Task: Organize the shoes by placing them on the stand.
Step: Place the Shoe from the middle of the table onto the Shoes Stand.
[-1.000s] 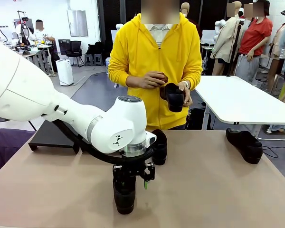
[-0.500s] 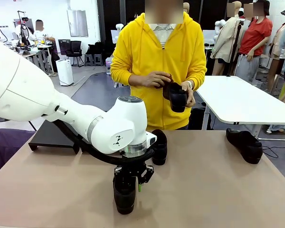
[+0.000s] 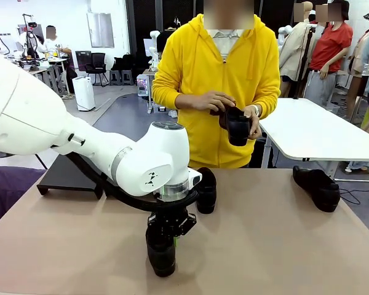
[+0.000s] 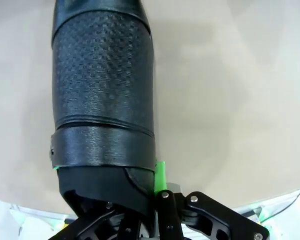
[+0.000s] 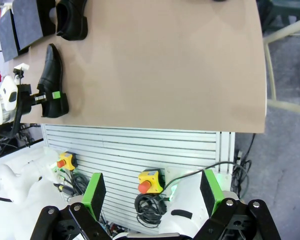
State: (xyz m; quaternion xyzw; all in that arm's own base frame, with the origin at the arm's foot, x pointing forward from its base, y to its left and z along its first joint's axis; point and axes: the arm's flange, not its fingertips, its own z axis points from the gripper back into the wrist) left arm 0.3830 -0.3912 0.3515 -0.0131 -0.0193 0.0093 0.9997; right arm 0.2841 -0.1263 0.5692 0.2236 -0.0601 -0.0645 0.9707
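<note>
Grab step: left gripper (image 3: pixel 166 236) pinched black shoe (image 3: pixel 161 261), bottom middle; right gripper (image 5: pixel 152 192) open. Next: lift to stand (image 3: pixel 63 174), left.

Support surface: one flat table (image 3: pixel 283 246) with a plain tan top, spanning the lower half of the front view.

Items resting directly on it:

1. Stand (image 3: pixel 64 175): matte black, low, on short feet, at middle left of the front view. In the right wrist view it shows as two flat sections side by side (image 5: pixel 20 25) at upper left.
2. First shoe (image 3: pixel 161 255): glossy black, at bottom centre, sole down with the textured upper exposed in the left wrist view (image 4: pixel 102 85).
3. Second shoe (image 3: pixel 206 190): at centre, sole down, near the stand, partly hidden.
4. Third shoe (image 3: pixel 317 187): at middle right, near the table's far edge, well apart from the others.
</note>
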